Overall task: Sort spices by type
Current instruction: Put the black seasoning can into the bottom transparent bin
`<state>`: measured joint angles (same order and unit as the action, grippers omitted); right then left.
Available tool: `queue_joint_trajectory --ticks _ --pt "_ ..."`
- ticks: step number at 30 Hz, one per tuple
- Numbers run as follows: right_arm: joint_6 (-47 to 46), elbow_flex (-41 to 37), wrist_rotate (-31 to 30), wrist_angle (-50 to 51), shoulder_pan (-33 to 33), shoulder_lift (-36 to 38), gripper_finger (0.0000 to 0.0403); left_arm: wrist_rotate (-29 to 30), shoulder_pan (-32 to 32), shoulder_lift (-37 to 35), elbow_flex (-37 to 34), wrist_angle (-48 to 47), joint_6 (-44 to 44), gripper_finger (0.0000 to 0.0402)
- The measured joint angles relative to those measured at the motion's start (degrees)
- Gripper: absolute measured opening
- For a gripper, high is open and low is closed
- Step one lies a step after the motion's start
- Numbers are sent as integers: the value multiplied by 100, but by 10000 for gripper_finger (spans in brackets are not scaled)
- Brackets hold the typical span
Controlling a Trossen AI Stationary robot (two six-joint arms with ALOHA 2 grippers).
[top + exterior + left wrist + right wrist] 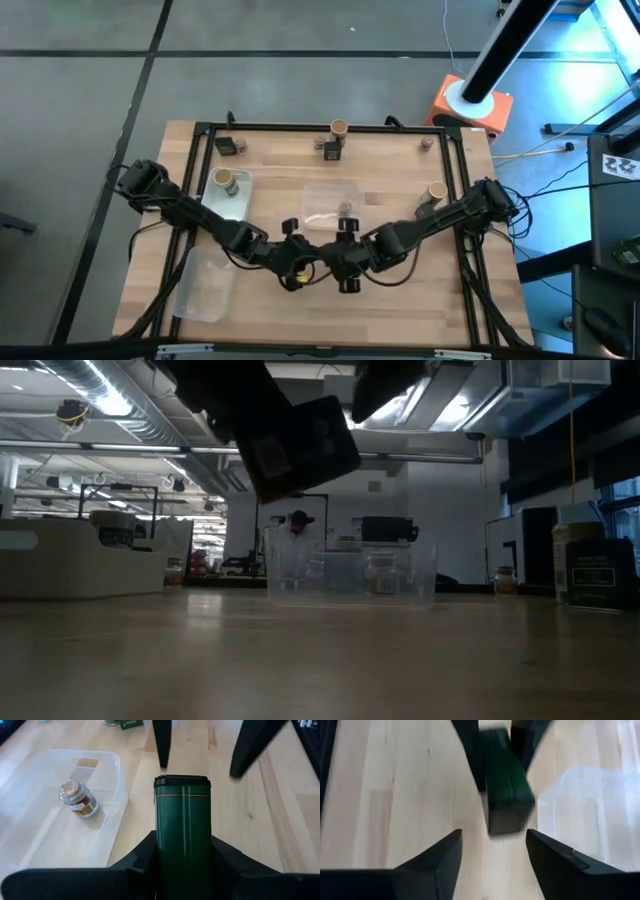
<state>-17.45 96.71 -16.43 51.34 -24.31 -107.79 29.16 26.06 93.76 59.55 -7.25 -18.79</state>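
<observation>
Dark green packet (506, 780) hangs beyond open right gripper (492, 851) (clear tray (600, 815) beside).

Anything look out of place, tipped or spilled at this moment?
Nothing spilled or damaged. One jar stands upright inside a clear tray. The left gripper holds a green tin above the table, the open right gripper facing it.

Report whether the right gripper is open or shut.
Open. In its wrist view the right gripper shows its two fingers spread apart with nothing between them; the green packet sits beyond, in the left gripper.
</observation>
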Motion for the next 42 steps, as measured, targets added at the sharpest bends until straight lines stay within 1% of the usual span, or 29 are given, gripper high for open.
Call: queue_joint_trajectory --ticks 3,6,10,15,17,20,25,31,33,36,38,42 --pt "-119 2 -54 446 -168 88 238 3 118 -34 0 -43 82 108" --pt "-190 -31 -306 732 -398 92 246 1 239 -64 0 -24 214 110" --pt "-406 -332 -645 685 -604 97 247 -11 385 -105 0 6 551 108" --pt "-761 -1024 -751 279 -693 168 248 -27 563 -131 -4 4 576 112" --pt "-801 -1401 -777 -244 -695 340 248 -27 651 -146 -7 15 573 111" --pt "-807 -2116 -802 -1337 -724 696 248 -30 783 -167 -15 0 539 107" --pt "-497 -3381 -905 -3799 -722 1222 248 254 995 -168 -15 -71 479 108" --pt "201 -4506 -866 -6881 -707 1244 248 363 1071 -169 -15 -125 485 107" --pt "411 -4764 -860 -7681 -669 1216 248 371 1074 -225 -103 -30 547 107" --pt "526 -5032 -880 -8442 -627 1209 248 423 1074 -471 -439 289 522 107" --pt "599 -5095 -895 -8677 -596 1209 248 455 1074 -721 -768 607 449 107" --pt "747 -5106 -851 -8891 -509 1207 248 473 1074 -1233 -1464 1786 519 107"
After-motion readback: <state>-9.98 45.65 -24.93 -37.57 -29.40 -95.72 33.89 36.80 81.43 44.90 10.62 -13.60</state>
